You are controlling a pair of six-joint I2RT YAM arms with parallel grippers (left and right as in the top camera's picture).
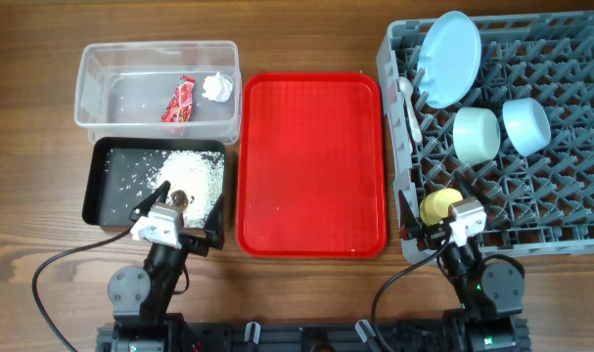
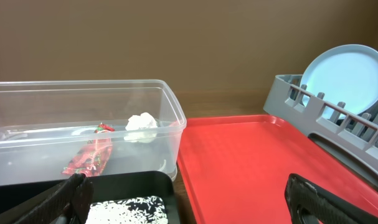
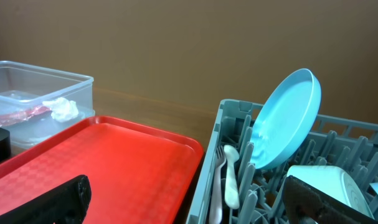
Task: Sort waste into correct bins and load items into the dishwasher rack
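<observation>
The waste, a red crinkled wrapper [image 1: 178, 102] and a small white crumpled tissue [image 1: 217, 87], lies in the clear rectangular plastic tub [image 1: 84, 98]. The loose white rice-like grains [image 1: 194, 174] and a brown scrap [image 1: 179, 198] sit in the shallow black tray [image 1: 96, 200] just in front of it.

The large square grey plastic pegged rack [image 1: 571, 210] holds the round light-blue plate [image 1: 449, 59] on edge, a mint bowl [image 1: 476, 134], a light-blue bowl [image 1: 525, 126] and a small yellow cup [image 1: 438, 207] at its near left corner. A white fork and spoon [image 3: 226, 180] stand along its left wall. The flat red tray [image 1: 311, 166] between bins and rack carries nothing.

By this layout the sorting and loading look finished; I see nothing left out on the wooden table.

The left gripper [image 2: 185, 208] hangs over the black tray's near edge with its jaws spread wide and empty. The right gripper [image 3: 185, 202], just beside the yellow cup, is likewise spread wide and grips nothing.

The wrapper's print is too small to read, and no other writing shows.
</observation>
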